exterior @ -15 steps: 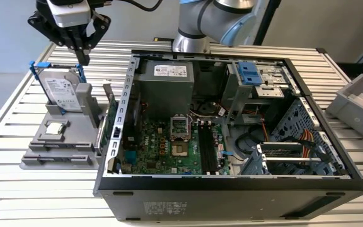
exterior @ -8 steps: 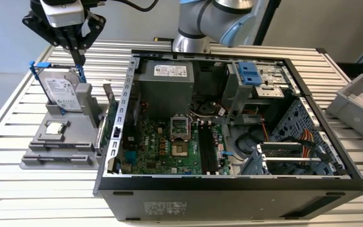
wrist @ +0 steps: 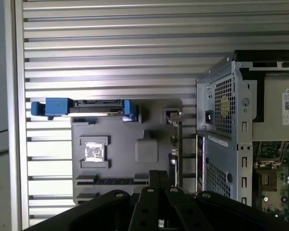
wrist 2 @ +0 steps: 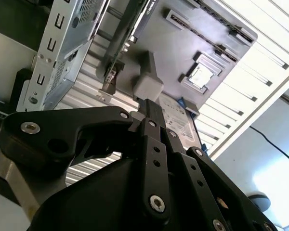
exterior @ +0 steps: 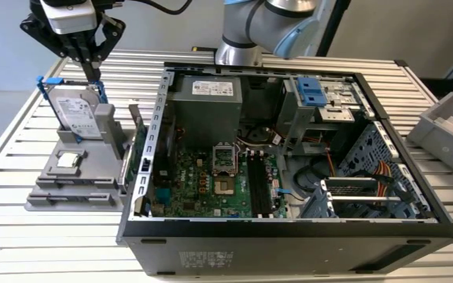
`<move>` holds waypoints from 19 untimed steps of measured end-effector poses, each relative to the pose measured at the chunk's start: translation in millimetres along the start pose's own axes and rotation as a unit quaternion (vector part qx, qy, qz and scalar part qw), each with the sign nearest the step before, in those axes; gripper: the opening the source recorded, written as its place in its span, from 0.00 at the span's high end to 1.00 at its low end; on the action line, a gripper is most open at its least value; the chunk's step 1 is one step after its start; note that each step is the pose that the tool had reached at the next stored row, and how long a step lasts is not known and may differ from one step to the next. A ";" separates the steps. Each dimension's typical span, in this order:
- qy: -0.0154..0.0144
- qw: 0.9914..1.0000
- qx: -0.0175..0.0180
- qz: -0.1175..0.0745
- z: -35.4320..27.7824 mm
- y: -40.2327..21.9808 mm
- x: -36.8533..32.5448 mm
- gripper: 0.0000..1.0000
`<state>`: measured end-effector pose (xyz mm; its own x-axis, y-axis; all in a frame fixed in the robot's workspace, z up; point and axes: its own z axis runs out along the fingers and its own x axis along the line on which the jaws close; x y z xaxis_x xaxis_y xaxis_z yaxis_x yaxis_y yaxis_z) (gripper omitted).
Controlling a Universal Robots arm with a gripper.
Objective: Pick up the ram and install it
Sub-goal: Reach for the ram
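With the jaws drawn together and empty above the drive [exterior: 77, 111], and the ram [exterior: 138, 132] standing on edge in the holder [exterior: 69, 194] beside the case [exterior: 289, 242], a good pickup needs them opened and squared astride its thin top edge.

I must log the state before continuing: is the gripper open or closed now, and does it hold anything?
Gripper: closed, fingers together, holding nothing.
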<state>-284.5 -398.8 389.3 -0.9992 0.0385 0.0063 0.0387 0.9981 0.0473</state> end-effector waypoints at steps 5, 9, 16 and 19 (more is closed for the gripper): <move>0.000 1.000 0.000 -0.001 0.2 -0.3 6.5 1.00; 0.001 1.000 0.000 -0.001 0.5 -0.5 11.8 1.00; 0.001 1.000 0.000 -0.002 0.9 -0.9 21.4 1.00; 0.001 1.000 0.000 -0.003 1.1 -1.0 25.6 1.00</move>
<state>-310.1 -398.8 388.4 -0.9994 0.0332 0.0084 0.0336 0.9983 0.0473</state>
